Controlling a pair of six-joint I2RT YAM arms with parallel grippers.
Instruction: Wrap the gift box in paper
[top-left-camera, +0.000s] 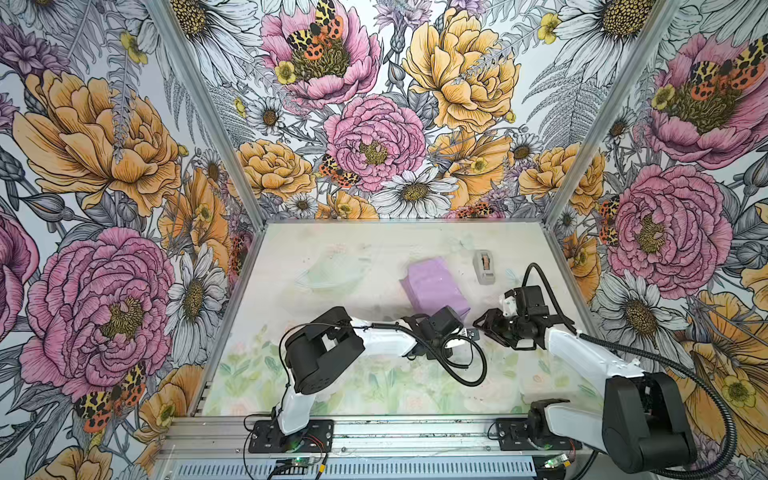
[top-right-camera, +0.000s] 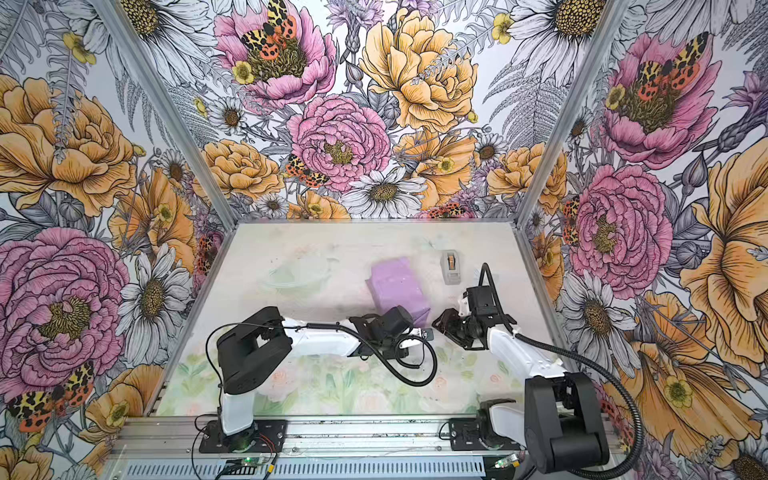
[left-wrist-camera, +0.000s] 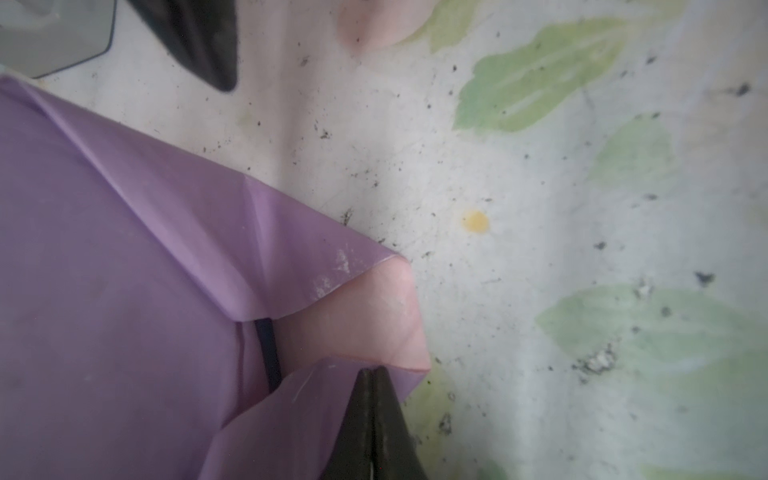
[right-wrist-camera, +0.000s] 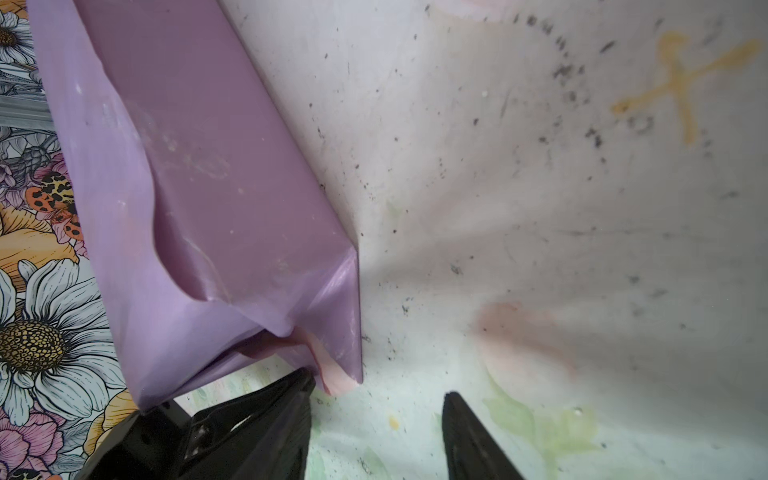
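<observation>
The gift box is covered by the lilac paper (top-left-camera: 434, 286) (top-right-camera: 399, 286) at mid-table; only a thin navy strip of it (left-wrist-camera: 268, 353) shows inside the open near end. There the paper's pale pink inner face (left-wrist-camera: 357, 320) folds outward. My left gripper (left-wrist-camera: 374, 372) (top-left-camera: 469, 332) is shut on the edge of a lilac flap at that end. My right gripper (right-wrist-camera: 376, 395) (top-left-camera: 484, 324) stands open just beside the parcel's near right corner (right-wrist-camera: 353, 365). One of its fingers (right-wrist-camera: 297, 390) is close to the pink paper tip, and nothing is between the fingers.
A grey tape dispenser (top-left-camera: 484, 266) (top-right-camera: 451, 266) stands on the table beyond the right gripper, right of the parcel. The left arm's black cable (top-left-camera: 469, 365) loops over the table in front. Flowered walls close in the table on three sides.
</observation>
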